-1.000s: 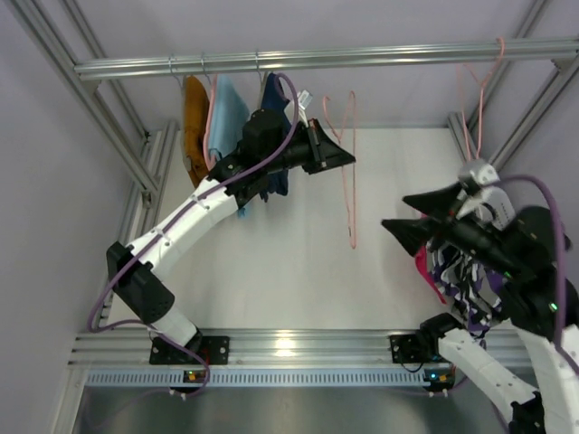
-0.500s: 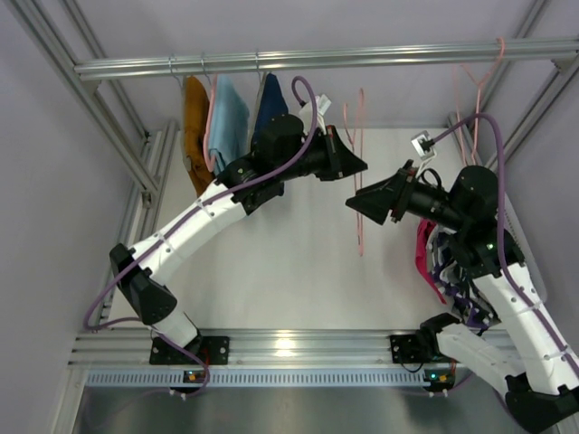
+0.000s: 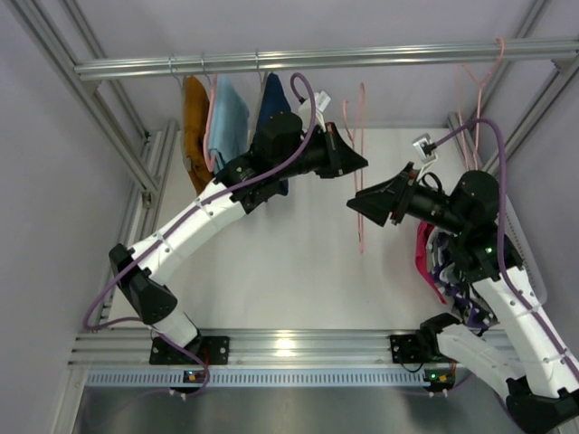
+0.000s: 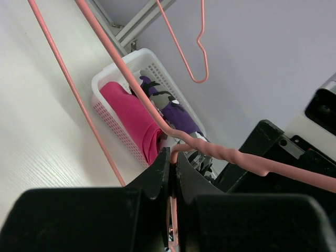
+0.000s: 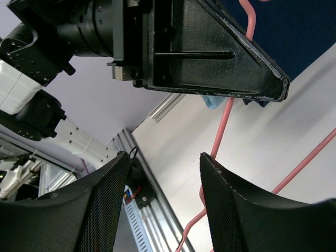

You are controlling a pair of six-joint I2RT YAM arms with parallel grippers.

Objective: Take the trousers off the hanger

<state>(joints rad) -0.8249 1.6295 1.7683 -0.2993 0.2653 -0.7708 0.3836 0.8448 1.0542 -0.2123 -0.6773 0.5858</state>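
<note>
Over the last second my right arm had swung away from the basket on the right and in towards the middle, and my left arm had carried the hanger a little rightward to meet it.

My left hand was clamped on the hanger, its two fingers pinched tight on the pink wire just under the twisted neck. That hanger was bare; its long wire hung down over the worktop with nothing draped on it. Just right of it, my right hand faced the left one with its fingers parted to a middling gap and nothing between them. In the right wrist view the pink wire showed through that gap, but I could not tell whether it was between the pads or just beyond them.

Further right, near the worktop's edge, the white basket held the magenta trousers and the patterned trousers lying beside them. Neither was on a hanger. On the far rail three other garments hung at the left, and a spare hanger at the right.

I judged the removal itself done for this hanger, and the step in hand to be passing the empty wire from left to right. Next, I reckoned, the right hand needed to ease onto the wire and close before the left let go, or the hanger would drop.
</note>
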